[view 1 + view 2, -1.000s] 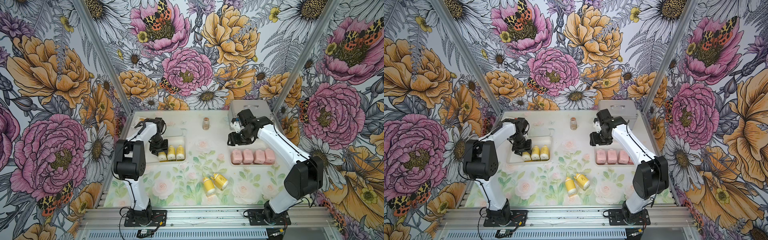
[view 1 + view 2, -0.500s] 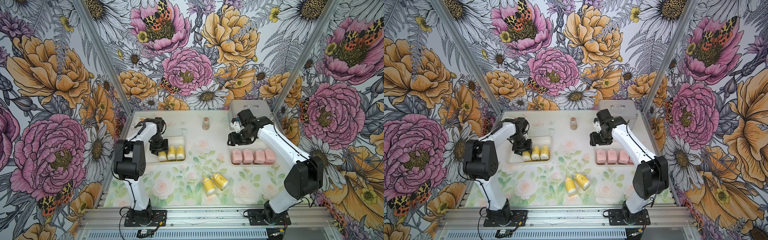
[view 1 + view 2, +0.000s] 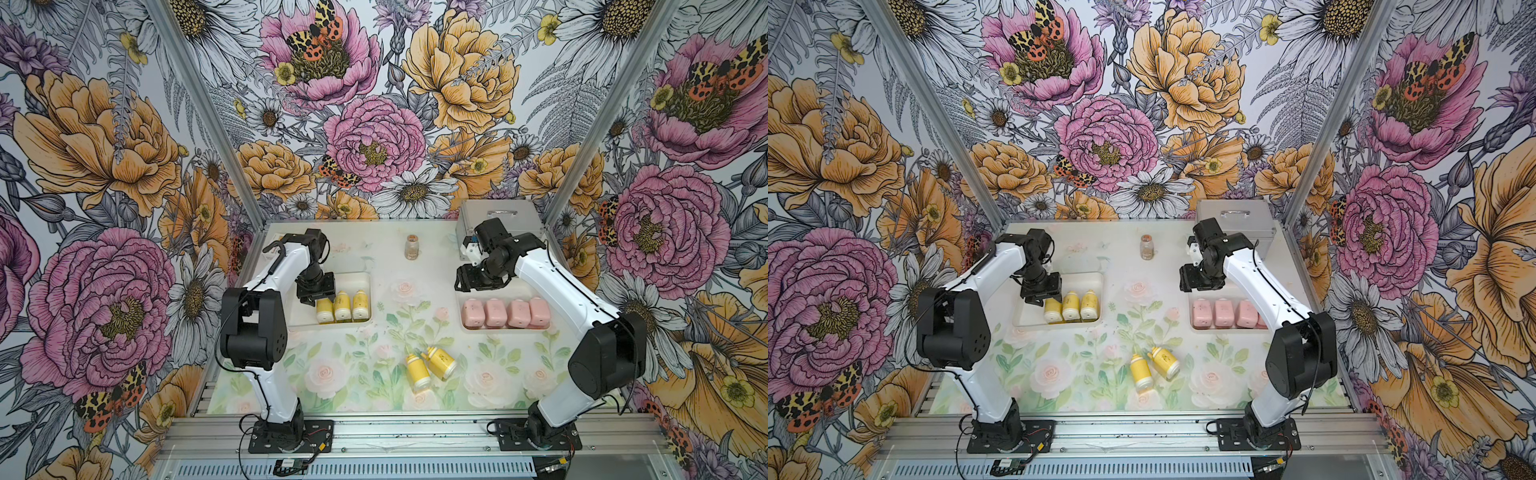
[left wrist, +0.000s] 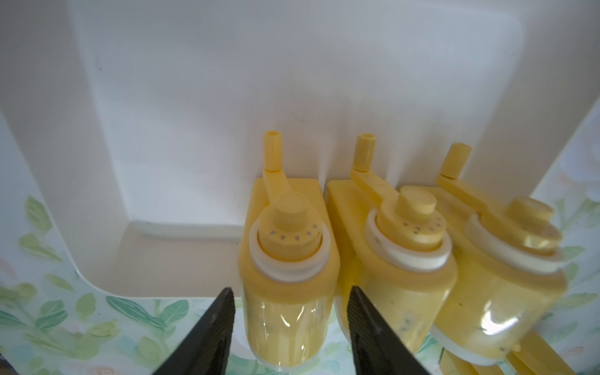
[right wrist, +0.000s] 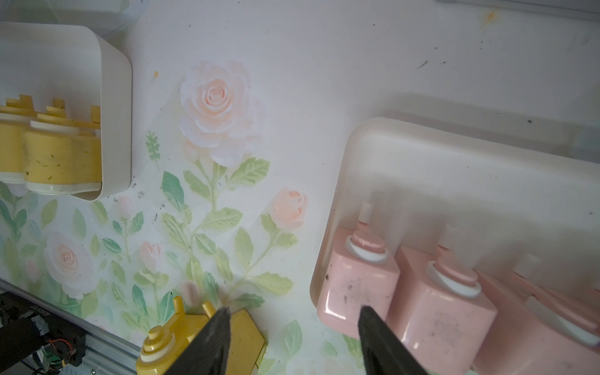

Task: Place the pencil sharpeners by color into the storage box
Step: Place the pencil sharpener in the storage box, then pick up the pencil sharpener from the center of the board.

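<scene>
Three yellow pencil sharpeners (image 3: 342, 305) stand side by side in the left white storage box (image 3: 365, 279). My left gripper (image 3: 318, 297) hangs over the one nearest the left arm. In the left wrist view my left gripper (image 4: 291, 290) is open, its fingers straddling that sharpener (image 4: 287, 259) with small gaps either side. Several pink pencil sharpeners (image 3: 496, 312) fill the right white box (image 3: 505, 330). My right gripper (image 3: 473, 282) hovers open and empty above the left end of that box, as the right wrist view (image 5: 295, 309) also shows. Two more yellow sharpeners (image 3: 428, 368) lie loose near the front middle.
A small clear jar with brown filling (image 3: 411, 247) stands at the back middle. A silver metal case (image 3: 498, 216) sits in the back right corner behind the right arm. Both arm bases are bolted along the front rail.
The left jaws have spread a little around the yellow sharpener in the left box. The left arm has risen a little, the right arm has not shifted, and the right gripper is unchanged.
</scene>
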Robot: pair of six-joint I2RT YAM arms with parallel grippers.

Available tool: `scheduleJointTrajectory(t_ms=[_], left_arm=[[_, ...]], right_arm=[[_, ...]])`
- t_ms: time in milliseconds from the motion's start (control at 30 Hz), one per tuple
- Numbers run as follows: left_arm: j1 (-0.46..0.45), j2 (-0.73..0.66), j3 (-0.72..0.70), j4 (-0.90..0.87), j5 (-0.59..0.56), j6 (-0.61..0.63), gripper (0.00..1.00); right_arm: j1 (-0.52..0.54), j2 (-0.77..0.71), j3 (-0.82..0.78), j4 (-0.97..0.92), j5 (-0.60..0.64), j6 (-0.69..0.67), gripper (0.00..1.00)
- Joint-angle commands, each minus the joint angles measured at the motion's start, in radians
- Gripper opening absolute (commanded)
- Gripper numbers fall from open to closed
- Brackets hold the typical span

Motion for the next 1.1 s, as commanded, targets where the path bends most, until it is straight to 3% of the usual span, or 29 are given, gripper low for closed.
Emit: scheduleJointTrajectory(t_ms=[0,200,300,400,633,867,1067], left_arm=[[-0.007,-0.088,0.055,-0.031,-0.03,-0.03,0.58],[-0.034,-0.208,0.058,-0.048,-0.041,-0.101,0.58],[-0.114,-0.293,0.018,-0.046,-0.071,-0.185,0.58],[-0.25,-0.372,-0.042,-0.044,-0.118,-0.3,0.58],[-0.662,-0.493,-0.196,-0.025,-0.232,-0.689,0.59],[-0.966,-0.379,-0.209,0.033,-0.248,-0.95,0.6],[-1.068,-0.206,-0.136,0.088,-0.21,-1.03,0.63]], right_arm=[[0.006,-0.016,-0.001,0.02,-0.01,-0.008,0.65],[0.007,-0.016,-0.001,0.018,-0.005,-0.008,0.65],[0.007,-0.019,0.0,0.018,-0.002,-0.009,0.65],[0.006,-0.02,0.002,0.018,-0.002,-0.008,0.65],[0.004,-0.031,-0.001,0.018,0.008,-0.006,0.65],[-0.005,-0.032,0.0,0.018,0.023,0.0,0.65],[-0.022,-0.062,-0.012,0.018,0.041,0.007,0.65]])
